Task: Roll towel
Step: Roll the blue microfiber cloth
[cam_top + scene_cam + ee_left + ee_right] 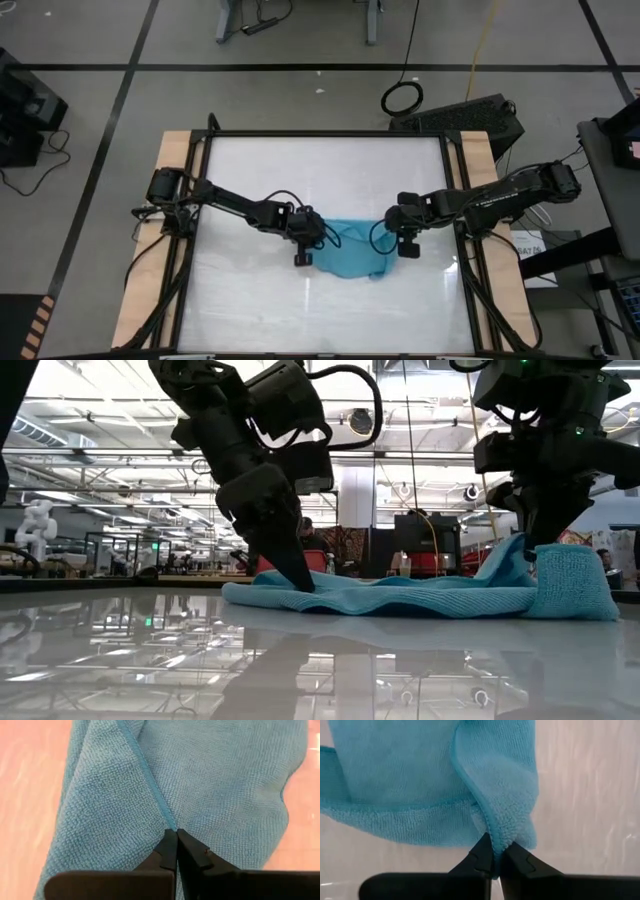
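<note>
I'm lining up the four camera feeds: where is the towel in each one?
High view: towel at table centre, between both arms.
Low view: towel lying right of centre, one end lifted.
Left wrist view: towel fills the picture.
Right wrist view: towel across the upper part.
Shared landmark: the glossy table.

Towel (348,252) mid-table (250,170) — left pincer (303,260), right pincer (409,250) flanking.

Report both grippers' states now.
Left gripper: shut on the towel's hemmed edge.
Right gripper: shut on a towel fold.
</note>
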You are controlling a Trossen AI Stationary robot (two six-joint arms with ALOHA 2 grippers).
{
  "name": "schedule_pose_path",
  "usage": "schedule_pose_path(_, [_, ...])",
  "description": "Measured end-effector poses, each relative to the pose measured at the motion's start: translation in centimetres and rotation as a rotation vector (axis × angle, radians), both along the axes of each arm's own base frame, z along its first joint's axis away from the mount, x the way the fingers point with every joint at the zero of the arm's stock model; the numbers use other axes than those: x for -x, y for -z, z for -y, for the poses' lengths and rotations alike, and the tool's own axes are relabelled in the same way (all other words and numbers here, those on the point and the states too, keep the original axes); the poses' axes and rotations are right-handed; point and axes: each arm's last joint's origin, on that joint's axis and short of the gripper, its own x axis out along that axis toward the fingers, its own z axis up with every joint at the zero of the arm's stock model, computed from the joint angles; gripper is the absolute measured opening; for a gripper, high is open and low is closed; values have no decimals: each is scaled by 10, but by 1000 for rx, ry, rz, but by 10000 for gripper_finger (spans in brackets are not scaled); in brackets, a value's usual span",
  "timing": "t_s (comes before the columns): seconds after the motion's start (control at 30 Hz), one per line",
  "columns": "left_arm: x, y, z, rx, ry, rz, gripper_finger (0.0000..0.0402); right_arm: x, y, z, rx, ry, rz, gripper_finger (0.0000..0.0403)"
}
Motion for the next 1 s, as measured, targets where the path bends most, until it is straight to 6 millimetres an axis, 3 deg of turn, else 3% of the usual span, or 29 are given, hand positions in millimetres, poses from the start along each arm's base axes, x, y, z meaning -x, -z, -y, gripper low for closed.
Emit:
schedule_pose_path(0.37, [8,-33,-10,13,-21,70,8,1,0,0,5,-10,-12,13])
schedule_pose_path(0.53, [9,-34,-11,21,-23,61,8,1,0,0,12,-8,-10,24])
schedule_pose_path(0.63, [9,-33,-12,22,-27,52,8,1,0,1,54,4,-5,57])
schedule_pose_path(0.87, [10,-32,-12,30,-39,38,8,-1,-1,0,85,13,23,178])
schedule_pose_path(1.0, [11,-32,-12,30,-40,36,8,2,0,3,148,64,1,216])
